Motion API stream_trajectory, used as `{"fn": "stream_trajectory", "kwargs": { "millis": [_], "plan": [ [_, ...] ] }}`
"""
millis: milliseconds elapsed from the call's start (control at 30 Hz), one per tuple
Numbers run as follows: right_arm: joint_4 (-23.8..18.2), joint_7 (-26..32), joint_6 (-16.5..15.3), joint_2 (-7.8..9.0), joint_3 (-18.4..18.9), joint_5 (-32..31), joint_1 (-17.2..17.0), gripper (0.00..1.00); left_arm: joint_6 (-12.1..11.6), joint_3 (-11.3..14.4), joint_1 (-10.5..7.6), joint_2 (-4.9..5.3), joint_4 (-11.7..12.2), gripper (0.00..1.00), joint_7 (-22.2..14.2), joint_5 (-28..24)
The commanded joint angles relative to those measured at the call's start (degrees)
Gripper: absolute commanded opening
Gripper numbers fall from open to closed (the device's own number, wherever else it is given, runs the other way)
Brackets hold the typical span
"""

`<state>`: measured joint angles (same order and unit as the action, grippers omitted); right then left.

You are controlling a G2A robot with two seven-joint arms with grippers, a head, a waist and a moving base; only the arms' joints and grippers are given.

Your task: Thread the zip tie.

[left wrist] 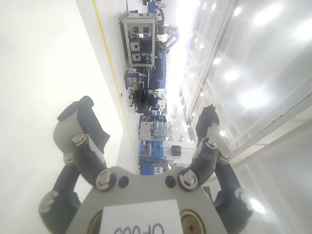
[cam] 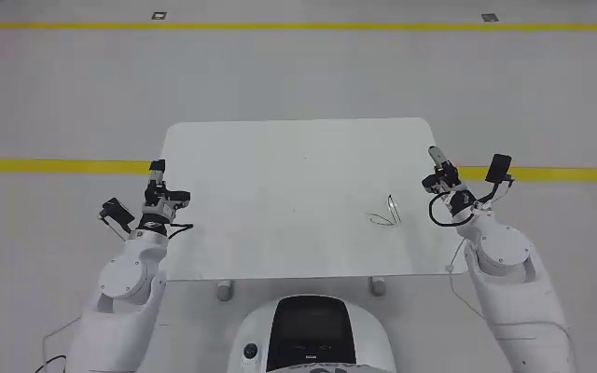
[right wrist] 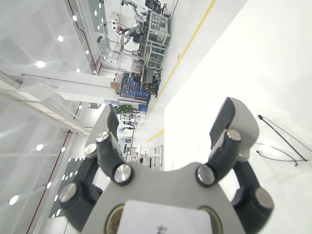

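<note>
**Currently: both pincers gaping, zip tie lying untouched**

Currently the zip tie point(cam: 393, 209) is lying flat on the white worktop point(cam: 280, 186), on its right part and toward the front edge. In the right wrist view it point(right wrist: 282, 138) is showing as a thin dark straight strip with a small head at one end. A curved dark strand point(cam: 380, 221) is lying just beside it, bowed like a shallow arc point(right wrist: 280, 152). Whether the two are touching or joined is too fine to tell.

The right pincer point(cam: 435, 155) is sitting at the worktop's right edge, near the zip tie but clearly apart from it. Its fingers are standing wide apart in its own wrist view point(right wrist: 170, 108), gripping nothing, with one ribbed pad point(right wrist: 220, 119) facing inward.

The left pincer point(cam: 157, 168) is sitting at the worktop's left edge, well apart from the zip tie. It point(left wrist: 148, 108) is likewise spread wide and carrying nothing, with the pale worktop point(left wrist: 36, 49) lying alongside one finger point(left wrist: 85, 122).

A yellow floor line point(cam: 75, 166) is running behind the worktop on both sides.
</note>
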<state>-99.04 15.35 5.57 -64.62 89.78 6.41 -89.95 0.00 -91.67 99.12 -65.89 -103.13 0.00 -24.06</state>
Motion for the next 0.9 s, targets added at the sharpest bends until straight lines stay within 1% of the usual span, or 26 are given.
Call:
{"fn": "stream_trajectory", "kwargs": {
  "millis": [0, 100, 133, 167, 200, 300, 333, 467, 500, 533, 867],
  "plan": [
    [0.0, 0.0, 0.0, 0.00, 0.0, 0.0, 0.0, 1.00, 0.0, 0.0, 0.00, 0.00, 0.0, 1.00, 0.0, 0.0],
    [0.0, 0.0, 0.0, 0.00, 0.0, 0.0, 0.0, 1.00, 0.0, 0.0, 0.00, 0.00, 0.0, 1.00, 0.0, 0.0],
    [-0.9, 0.3, -1.0, 0.18, -0.1, -3.1, 0.3, 1.00, 0.0, 0.0, 0.00, 0.00, 0.0, 1.00, 0.0, 0.0],
    [-1.3, 1.0, -2.7, 0.51, -0.4, -9.2, 0.0, 1.00, 0.0, 0.0, 0.00, 0.00, 0.0, 1.00, 0.0, 0.0],
    [-1.0, 1.5, -2.9, 0.57, -0.6, -10.5, 0.0, 1.00, 0.0, 0.0, 0.00, 0.00, 0.0, 1.00, 0.0, 0.0],
    [0.0, 5.5, -1.2, 0.93, -1.0, -15.0, 1.8, 1.00, 0.0, 0.0, 0.00, 0.00, 0.0, 1.00, 0.0, 0.0],
    [0.5, 5.9, -0.3, 1.00, -1.2, -16.5, 2.6, 1.00, 0.0, 0.0, 0.00, 0.00, 0.0, 1.00, 0.0, 0.0],
    [2.4, 9.2, 2.7, 1.10, -3.1, -20.5, 5.9, 1.00, 0.0, 0.0, 0.00, 0.00, 0.0, 1.00, 0.0, 0.0],
    [3.1, 12.1, 3.4, 1.18, -4.1, -21.4, 7.0, 1.00, 0.0, 0.0, 0.00, 0.00, 0.0, 1.00, 0.0, 0.0],
    [3.6, 12.7, 3.9, 1.24, -4.3, -22.6, 7.7, 1.00, 0.0, 0.0, 0.00, 0.00, 0.0, 1.00, 0.0, 0.0],
    [3.6, 12.7, 3.9, 1.24, -4.3, -22.6, 7.7, 1.00, 0.0, 0.0, 0.00, 0.00, 0.0, 1.00, 0.0, 0.0]
  ]
}}
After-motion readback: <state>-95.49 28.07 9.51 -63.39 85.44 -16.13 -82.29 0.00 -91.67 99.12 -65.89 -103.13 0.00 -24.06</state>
